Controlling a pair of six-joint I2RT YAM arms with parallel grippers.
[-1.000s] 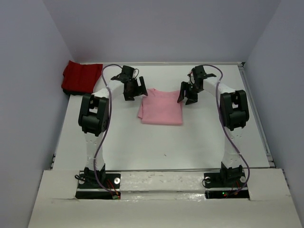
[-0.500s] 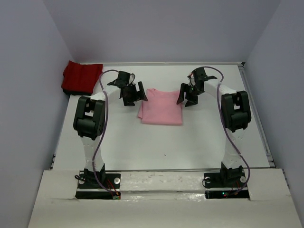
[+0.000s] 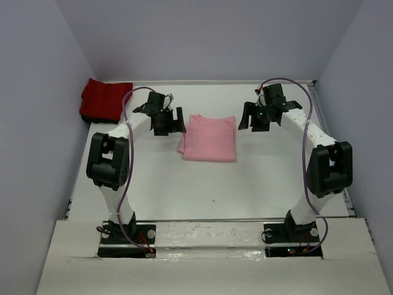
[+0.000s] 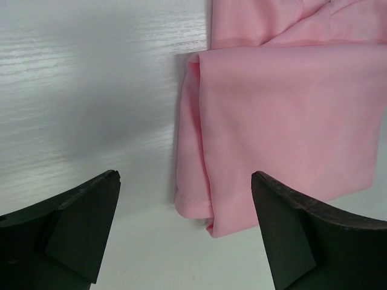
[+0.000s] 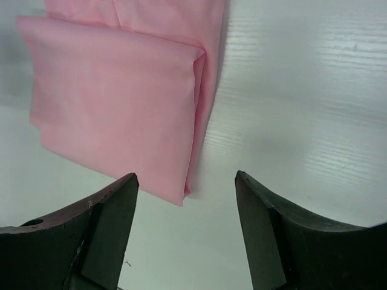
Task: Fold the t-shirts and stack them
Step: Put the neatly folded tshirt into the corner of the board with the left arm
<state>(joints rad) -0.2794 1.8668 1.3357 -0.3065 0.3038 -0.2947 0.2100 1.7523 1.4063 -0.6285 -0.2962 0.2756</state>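
Drawn outward since a second ago, right side furthest. Far left, deep red t-shirt (image 3: 105, 98), folded. Left end effector (image 3: 167, 121), jaws apart, empty. Light pink t-shirt (image 3: 209, 138), folded on the middle tabletop (image 3: 153, 178): soft, limp, best pinched at layered edges. Right end effector (image 3: 258, 117), apart, empty.

Bright even light, soft shadows (sharp focus)

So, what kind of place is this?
Probably a robotics lab cell: plain walls box in a white table, with a left arm and right arm bolted at its near edge and a folded pink shirt on it.
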